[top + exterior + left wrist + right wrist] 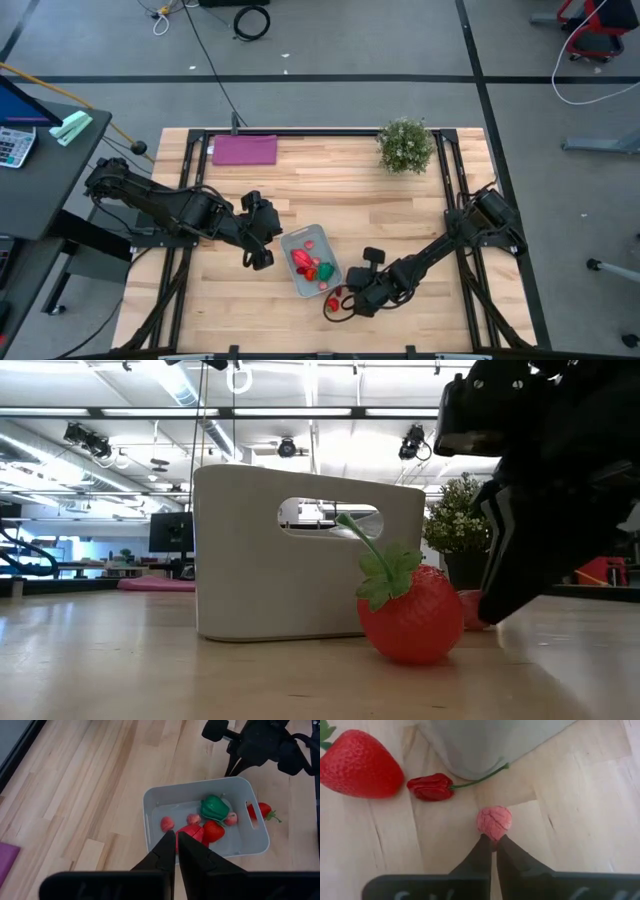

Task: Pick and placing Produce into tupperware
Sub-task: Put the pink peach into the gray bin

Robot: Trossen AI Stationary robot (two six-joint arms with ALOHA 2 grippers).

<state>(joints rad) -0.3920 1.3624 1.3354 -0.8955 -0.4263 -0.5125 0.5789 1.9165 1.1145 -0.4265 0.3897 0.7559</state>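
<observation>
Shallow opaque grey-blue plastic tupperware near table centre, long axis running 11 to 5 o'clock in the high view, handle slot at the 5 o'clock end. Inside: green toy pepper, red strawberry piece, further small pink and red produce. Outside, at the container's 5 o'clock end: large red toy strawberry lying on its side, green stem pointing up and to the left in the low view; red chilli, thin green stem reaching the container wall; round pink wrinkled fruit.

No legible writing anywhere.

Right gripper low over the table at 5 o'clock, arm stretched in from the right edge, fingers together, tips touching the pink fruit. Left gripper at the container's 9 o'clock side, fingers closed, empty.
</observation>
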